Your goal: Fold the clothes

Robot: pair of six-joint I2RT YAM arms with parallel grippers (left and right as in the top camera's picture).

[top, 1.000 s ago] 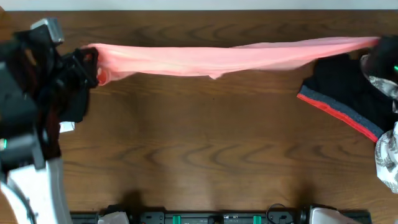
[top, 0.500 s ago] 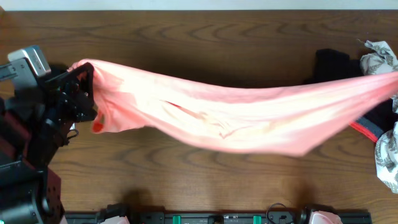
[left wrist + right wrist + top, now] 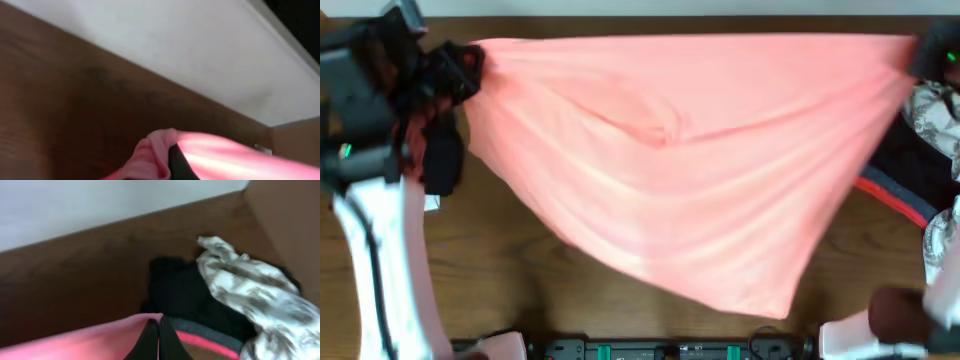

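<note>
Pink T-shirt [image 3: 690, 150]: held up over the wooden table [image 3: 510, 275] and spread wide. Its top edge is stretched taut along the table's far side, and its lower part tapers to a point toward the table's near side. A plain pink face is turned to the overhead camera.
Left gripper [image 3: 468, 62]: at the table's far left corner, fingers pressed together, pinching one top corner of the shirt.
Right gripper [image 3: 918, 55]: at the table's far right corner, fingers clamped on the opposite top corner.
Black garment with a red stripe [image 3: 905, 180]: lying at the table's right end, partly hidden by the shirt.
White patterned cloth [image 3: 938, 125]: crumpled at the table's right edge, touching the black garment.
</note>
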